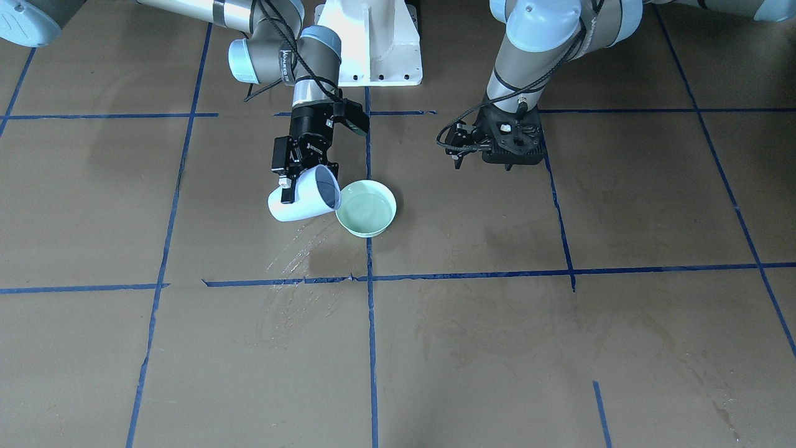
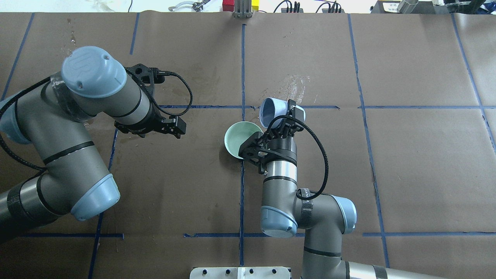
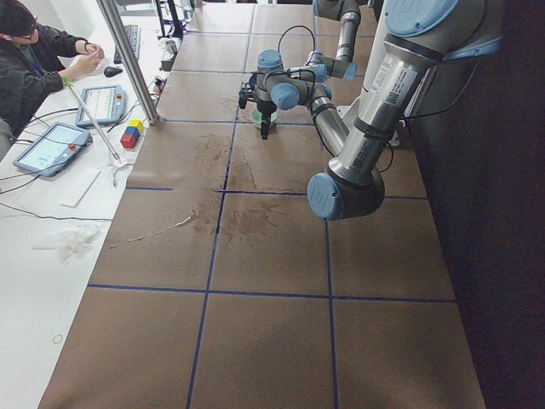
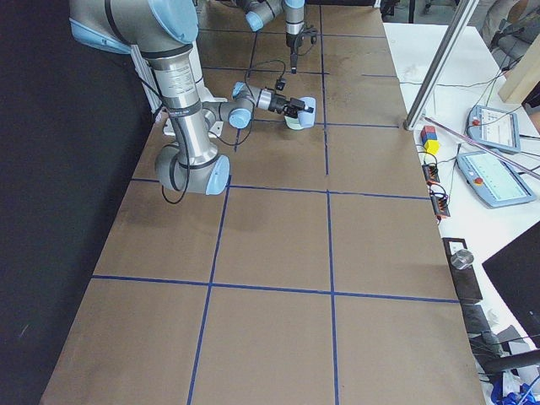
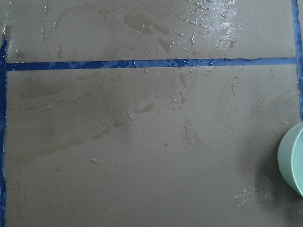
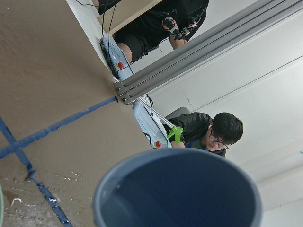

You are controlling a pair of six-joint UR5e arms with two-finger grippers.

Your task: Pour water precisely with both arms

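My right gripper (image 1: 297,177) is shut on a white cup (image 1: 303,200), which is tipped on its side with its mouth at the rim of a pale green bowl (image 1: 348,225). The water (image 1: 368,208) lies in the bowl as a faint glossy surface. From overhead the cup (image 2: 271,111) sits just beyond the bowl (image 2: 237,136). The right wrist view looks straight into the cup's dark blue inside (image 6: 180,194). My left gripper (image 1: 507,160) hangs pointing down over bare table, apart from the bowl; its fingers are open. The bowl's edge (image 5: 292,161) shows in the left wrist view.
Wet streaks (image 1: 298,249) lie on the brown paper by the cup. Blue tape lines (image 1: 370,323) cross the table. The white pedestal (image 1: 373,43) stands between the arms. A person (image 3: 34,60), tablets and coloured blocks (image 3: 131,134) are at the table's far side by a metal post (image 3: 128,60).
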